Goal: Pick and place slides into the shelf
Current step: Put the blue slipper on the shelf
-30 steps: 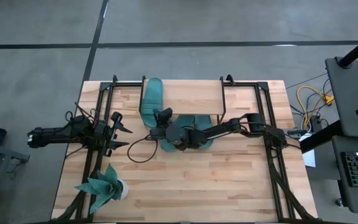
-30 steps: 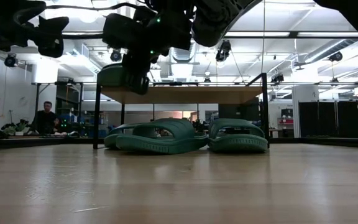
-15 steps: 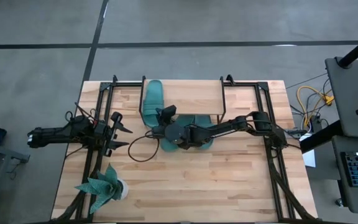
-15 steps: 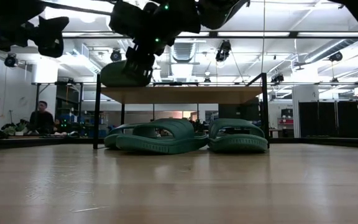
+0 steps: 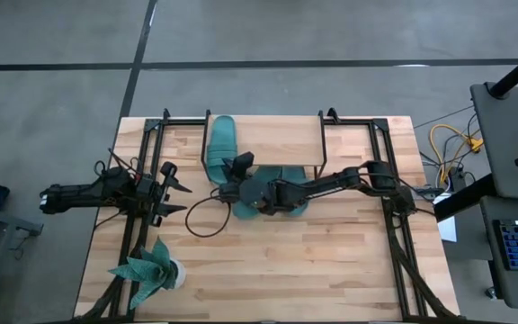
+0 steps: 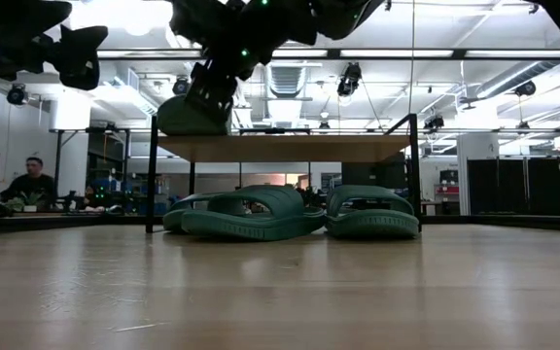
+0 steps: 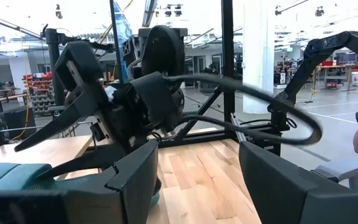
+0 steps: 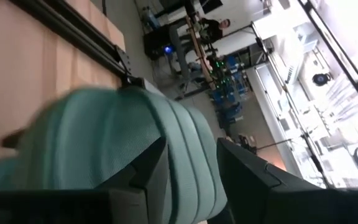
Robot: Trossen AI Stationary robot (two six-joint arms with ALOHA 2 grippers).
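Note:
One teal slide [image 5: 220,139] lies along the left end of the shelf's light wood plank [image 5: 281,139]; it also shows in the low view [image 6: 192,117]. My right gripper [image 5: 238,166] is at the slide's near end and has let go of it; it also shows in the low view [image 6: 212,89]. More teal slides [image 6: 256,214] [image 6: 372,212] rest on their soles on the table under the shelf [image 6: 290,148]. My left gripper [image 5: 176,187] waits open and empty at the table's left; it also shows in its own wrist view [image 7: 197,180]. My right gripper holds its two fingers [image 8: 148,171] parted, near the slide's near end. The fingers come from the table's right, nearly level. The slide lies flat on the plank's top, with its length toward the far edge.
A teal leafy plant in a white pot [image 5: 151,270] stands at the near left corner. Black frame rails [image 5: 138,207] [image 5: 394,207] run along both sides of the table. A dark cable [image 5: 200,220] loops over the table near the shelf. Bare wood lies across the near half.
My right gripper has set the slide down on the plank and let go, and has tipped. The slide now lies on the plank's left end. My left arm has kept still.

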